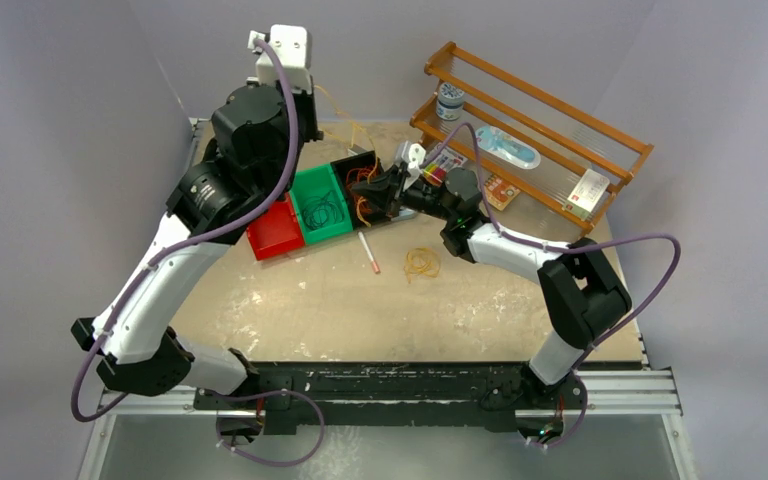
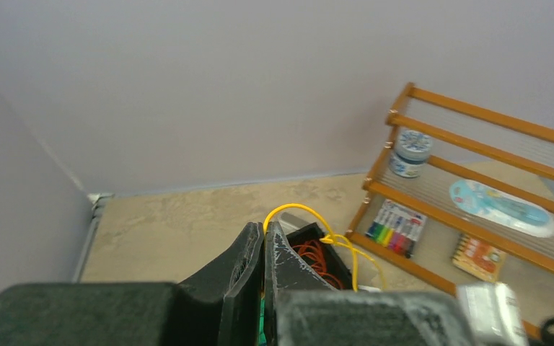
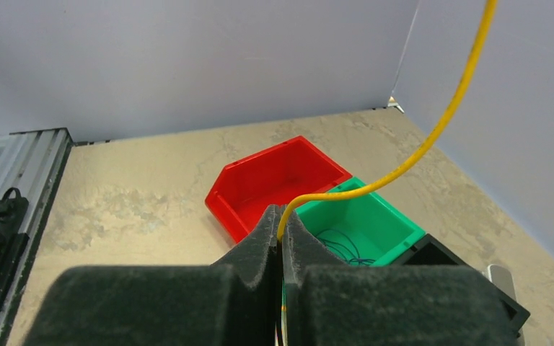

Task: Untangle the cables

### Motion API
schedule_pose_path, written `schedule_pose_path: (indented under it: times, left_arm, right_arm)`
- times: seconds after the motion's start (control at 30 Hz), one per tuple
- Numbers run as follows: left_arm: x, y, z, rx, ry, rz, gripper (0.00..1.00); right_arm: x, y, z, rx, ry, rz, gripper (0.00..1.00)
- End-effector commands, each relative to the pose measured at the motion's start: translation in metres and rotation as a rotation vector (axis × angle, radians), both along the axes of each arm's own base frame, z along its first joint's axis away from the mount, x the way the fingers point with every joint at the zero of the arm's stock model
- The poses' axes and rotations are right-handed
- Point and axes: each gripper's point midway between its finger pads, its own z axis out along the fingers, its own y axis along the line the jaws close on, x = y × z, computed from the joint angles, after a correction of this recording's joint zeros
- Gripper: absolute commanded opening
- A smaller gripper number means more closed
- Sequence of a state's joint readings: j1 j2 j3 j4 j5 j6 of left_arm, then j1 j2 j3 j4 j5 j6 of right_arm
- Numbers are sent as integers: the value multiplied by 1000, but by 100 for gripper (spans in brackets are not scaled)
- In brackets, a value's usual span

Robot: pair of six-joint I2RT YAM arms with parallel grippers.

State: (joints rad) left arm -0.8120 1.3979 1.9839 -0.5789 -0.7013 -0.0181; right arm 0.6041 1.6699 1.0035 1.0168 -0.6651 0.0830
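Left gripper [image 2: 264, 231] pinches a yellow cable [image 2: 292, 206] (looping rightward) near the black bin [image 2: 340, 265].

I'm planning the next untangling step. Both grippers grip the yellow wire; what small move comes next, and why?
Probably ease the left gripper upward while the right gripper holds: both are shut on the yellow cable, which shows a twist by the red-orange coil in the black bin.

Cables [image 1: 325, 212] in bins [image 1: 275, 236] left of rack [image 1: 560, 106]

Wht/blk arms [image 1: 150, 300] — purple cables [image 1: 291, 110], blk padded pincers [image 2: 263, 234]
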Motion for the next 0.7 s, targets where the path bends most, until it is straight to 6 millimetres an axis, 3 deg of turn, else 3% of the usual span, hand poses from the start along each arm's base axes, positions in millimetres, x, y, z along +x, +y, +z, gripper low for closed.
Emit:
schedule_pose_path:
  times: [0.0,0.1,0.23,0.3,0.43,0.5,0.57,0.67]
  left_arm:
    - [18,53,-24,-78,57,181,0]
    - [32,86,-63,-95,130,276,0]
    - [43,117,-124,-112,247,350,0]
    - [46,133,-154,-139,308,388,0]
    - [43,186,-227,-191,447,535,0]
    - [37,213,-258,-257,512,580,0]
    - [25,233,-274,-313,524,622,0]
    - [7,252,-262,-322,458,712,0]
  right_arm:
    - [3,-1,32,80,18,-29,0]
    - [11,4,39,88,57,-38,0]
    - [23,18,48,95,102,-41,0]
    - [25,31,50,95,114,-18,0]
    - [25,69,59,93,125,43,0]
    - [26,92,50,74,145,82,0]
    - [26,113,45,62,154,118,0]
    - [24,145,38,39,153,175,0]
